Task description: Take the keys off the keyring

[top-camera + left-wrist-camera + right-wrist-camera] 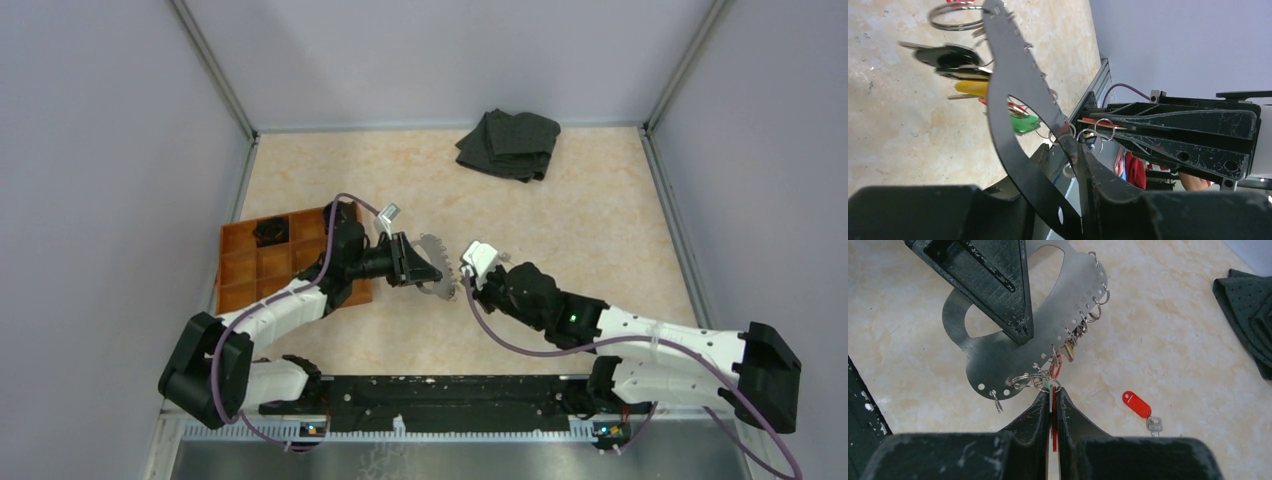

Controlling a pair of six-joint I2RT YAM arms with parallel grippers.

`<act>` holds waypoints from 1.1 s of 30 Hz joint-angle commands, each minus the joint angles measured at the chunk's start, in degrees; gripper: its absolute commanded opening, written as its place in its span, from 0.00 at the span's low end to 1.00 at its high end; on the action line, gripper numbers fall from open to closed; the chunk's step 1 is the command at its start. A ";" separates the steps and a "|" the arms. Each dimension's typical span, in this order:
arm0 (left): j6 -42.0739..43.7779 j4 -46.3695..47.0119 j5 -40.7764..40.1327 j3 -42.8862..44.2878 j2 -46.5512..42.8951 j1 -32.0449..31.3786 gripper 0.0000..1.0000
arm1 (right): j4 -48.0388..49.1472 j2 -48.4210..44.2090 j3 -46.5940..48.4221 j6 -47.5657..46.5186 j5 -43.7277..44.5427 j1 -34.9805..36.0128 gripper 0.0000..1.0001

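Keyring (998, 365) in this scene is a flat silvery plate with a big cut-out and a row of small holes along its curved rim (not a plain wire loop). Your left gripper (412, 266) is opening around the plate's body and letting go of it, on edge over the table (600, 230), between the two arms. This way, the keys (950, 56) dangle free on their little split rings (1095, 315) and the rim faces the other arm. Your right gripper (1053, 402) is closed almost fully, pinching an edge-on key (1053, 415) at the plate's lower rim, with red plastic showing between the pads. That grip looks meant for working the key's ring out of its hole. A red-tagged key (1137, 405) lies loose on the table nearby, likely already freed. Most keys hang from the plate, so the job looks early.
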 commanded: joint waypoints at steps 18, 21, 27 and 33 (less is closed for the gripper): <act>9.39 -9.19 -4.97 -0.63 -6.82 -0.27 0.67 | 3.53 -3.69 3.61 -9.24 0.34 3.43 0.00; 10.27 -10.75 -6.78 -1.23 -8.56 -0.25 0.71 | 3.14 -3.58 3.61 -9.27 0.50 3.53 0.00; 10.57 -12.88 -9.82 -2.77 -11.29 -0.22 0.80 | 2.64 -3.29 3.36 -9.09 0.37 3.75 0.00; 11.00 -12.53 -10.38 -4.25 -12.73 -0.26 0.84 | 2.19 -2.53 3.61 -9.06 0.01 3.87 0.00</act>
